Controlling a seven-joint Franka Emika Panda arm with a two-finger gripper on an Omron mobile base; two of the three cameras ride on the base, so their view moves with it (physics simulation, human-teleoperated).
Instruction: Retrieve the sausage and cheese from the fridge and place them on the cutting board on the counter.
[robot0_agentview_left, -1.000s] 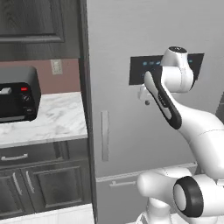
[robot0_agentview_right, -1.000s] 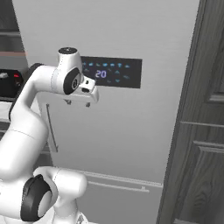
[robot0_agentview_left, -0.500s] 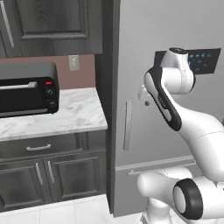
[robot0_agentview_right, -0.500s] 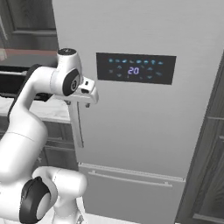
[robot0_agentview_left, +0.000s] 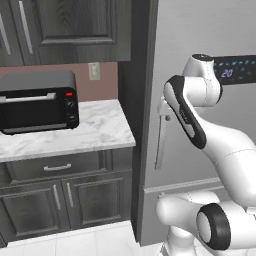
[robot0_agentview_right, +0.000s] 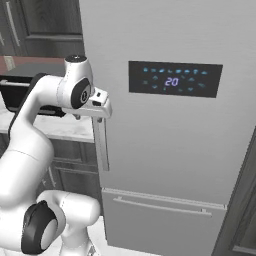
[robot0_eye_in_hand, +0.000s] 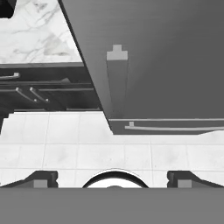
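The gripper (robot0_eye_in_hand: 113, 179) hangs nearest, its two fingertips (robot0_eye_in_hand: 41, 178) spread wide apart with nothing between them, looking down along the fridge's long handle (robot0_eye_in_hand: 117, 83). In the right base view it sits just beside the top of that handle (robot0_agentview_right: 101, 142) — near, whether touching I cannot tell. The fridge (robot0_agentview_right: 165, 125) is closed, so sausage and cheese are out of sight inside. Beyond, a toaster oven (robot0_agentview_left: 37, 101) sits on the short marble top (robot0_agentview_left: 75, 132). Risk: closing off-centre — the fingers could slip off the handle.

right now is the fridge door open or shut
Shut. The fridge door face sits flush, none of its inside shows, and the gripper hangs by the top of the long handle.
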